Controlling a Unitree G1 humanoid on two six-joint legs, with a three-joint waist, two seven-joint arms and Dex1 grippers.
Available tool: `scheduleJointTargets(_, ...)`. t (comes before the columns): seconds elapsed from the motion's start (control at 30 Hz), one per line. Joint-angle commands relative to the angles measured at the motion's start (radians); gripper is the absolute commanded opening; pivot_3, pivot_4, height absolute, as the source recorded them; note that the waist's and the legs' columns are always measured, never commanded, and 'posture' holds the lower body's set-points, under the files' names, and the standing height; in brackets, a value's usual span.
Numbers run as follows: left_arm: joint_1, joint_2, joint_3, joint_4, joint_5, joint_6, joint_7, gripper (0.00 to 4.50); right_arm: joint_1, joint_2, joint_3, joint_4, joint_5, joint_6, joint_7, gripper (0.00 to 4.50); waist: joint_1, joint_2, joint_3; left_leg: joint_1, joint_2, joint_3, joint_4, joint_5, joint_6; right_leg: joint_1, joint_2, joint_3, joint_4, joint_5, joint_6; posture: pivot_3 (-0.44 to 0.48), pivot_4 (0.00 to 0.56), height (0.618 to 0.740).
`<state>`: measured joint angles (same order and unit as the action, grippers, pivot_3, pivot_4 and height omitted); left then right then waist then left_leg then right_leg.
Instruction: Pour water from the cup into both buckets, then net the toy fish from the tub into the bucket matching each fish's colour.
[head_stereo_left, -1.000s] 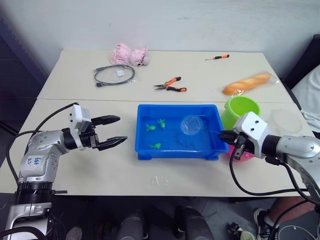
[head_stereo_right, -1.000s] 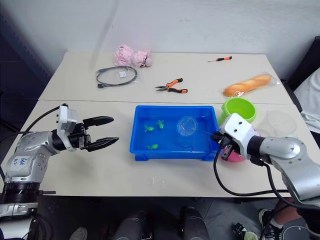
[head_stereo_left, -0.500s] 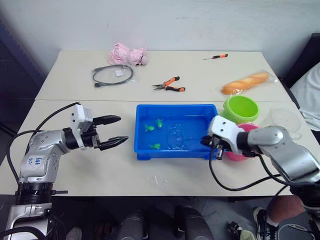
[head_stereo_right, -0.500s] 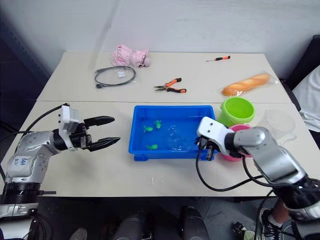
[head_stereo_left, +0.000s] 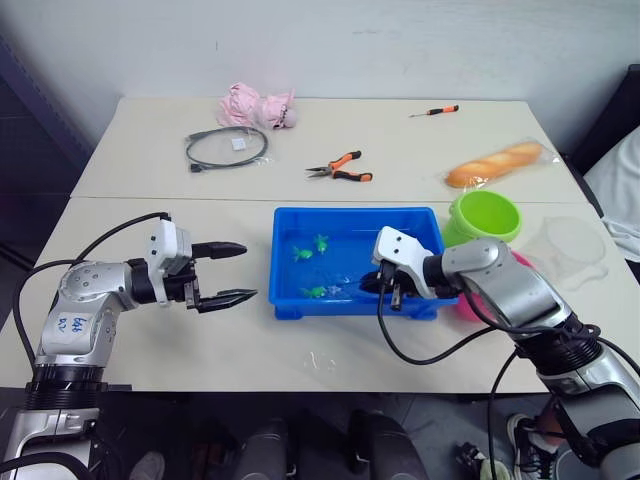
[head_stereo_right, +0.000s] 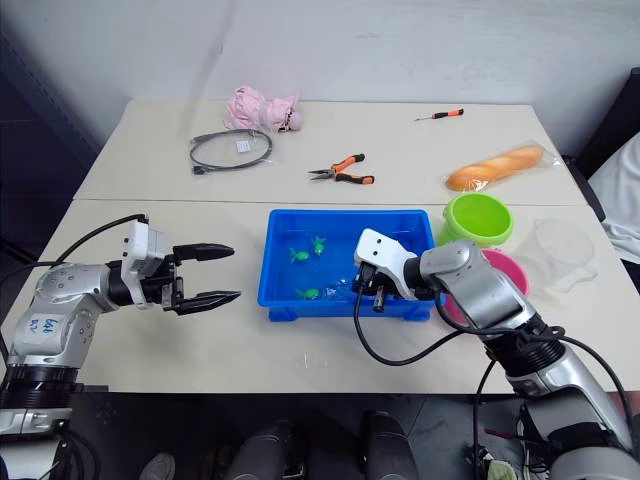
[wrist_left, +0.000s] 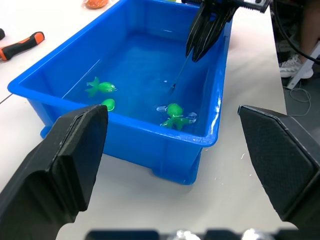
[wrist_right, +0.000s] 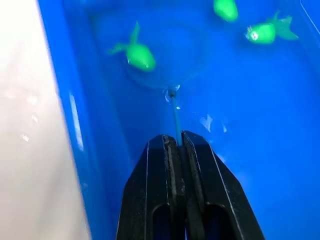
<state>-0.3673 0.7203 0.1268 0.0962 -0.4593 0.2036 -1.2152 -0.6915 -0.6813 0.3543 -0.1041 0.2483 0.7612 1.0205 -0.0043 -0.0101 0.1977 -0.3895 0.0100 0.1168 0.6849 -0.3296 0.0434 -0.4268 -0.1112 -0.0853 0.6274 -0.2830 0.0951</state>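
Netting stage under way. Right gripper (wrist_right: 175, 145) is clamped on the net (wrist_right: 172, 107) stick; the hoop is down in the tub (head_stereo_left: 290, 300) water, w/ one green fish (wrist_right: 137, 54) over its mesh near the tub's front wall. Two more green fish (head_stereo_left: 311, 248) sit toward the far-left. No pink fish seen in the tub. Green bucket (head_stereo_left: 484, 217) and pink bucket (head_stereo_right: 500, 275) stand right of the tub; contents can't be told. Cup (head_stereo_left: 572, 243) is further right. Left gripper (head_stereo_left: 232, 273) hovers left of the tub, fingers apart, empty. Judged left: lift fish to green bucket, x3.
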Motion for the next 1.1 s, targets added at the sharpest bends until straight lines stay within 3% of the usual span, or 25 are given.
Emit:
scheduleJointTargets(0.03, 0.007, 0.016, 0.013, 0.006, 0.007, -0.02, -0.008, 4.46, -0.015, -0.039, -0.099, -0.081, 0.09, 0.045, 0.062, 0.0, 0.001, 0.0, 0.0, 0.0, 0.0, 0.0, 0.0, 0.0, 0.0, 0.0, 0.0, 0.0, 0.0, 0.0, 0.0, 0.0, 0.15, 0.74)
scheduleJointTargets(0.23, -0.02, -0.006, 0.005, 0.021, -0.002, -0.024, -0.002, 4.46, 0.053, -0.129, -0.194, -0.108, 0.123, -0.008, 0.105, 0.0, 0.002, 0.0, 0.0, 0.0, 0.0, 0.0, 0.0, 0.0, 0.0, 0.0, 0.0, 0.0, 0.0, 0.0, 0.0, 0.0, 0.15, 0.74)
scheduleJointTargets(0.4, -0.073, -0.028, -0.019, 0.009, -0.006, -0.026, 0.0, 4.46, 0.173, -0.17, -0.357, -0.147, 0.171, -0.043, 0.081, 0.0, 0.005, 0.0, 0.0, 0.0, 0.0, 0.0, 0.0, 0.0, 0.0, 0.0, 0.0, 0.0, 0.0, 0.0, 0.0, 0.0, 0.15, 0.74)
scheduleJointTargets(0.77, -0.164, -0.129, -0.034, -0.052, -0.083, 0.143, 0.077, 4.46, 0.501, -0.162, -0.657, -0.311, 0.214, -0.13, -0.037, 0.0, 0.005, -0.001, 0.0, 0.0, 0.0, 0.001, 0.0, 0.0, 0.0, 0.0, 0.001, 0.001, 0.0, 0.0, 0.001, 0.0, 0.15, 0.74)
scheduleJointTargets(1.1, -0.248, -0.2, -0.081, 0.008, -0.055, 0.148, 0.078, 4.46, 0.691, -0.147, -0.954, -0.387, 0.283, -0.125, -0.131, 0.0, 0.02, -0.001, 0.0, 0.001, -0.001, 0.002, 0.001, 0.001, 0.0, 0.001, 0.002, 0.002, 0.0, 0.001, 0.001, 0.0, 0.15, 0.74)
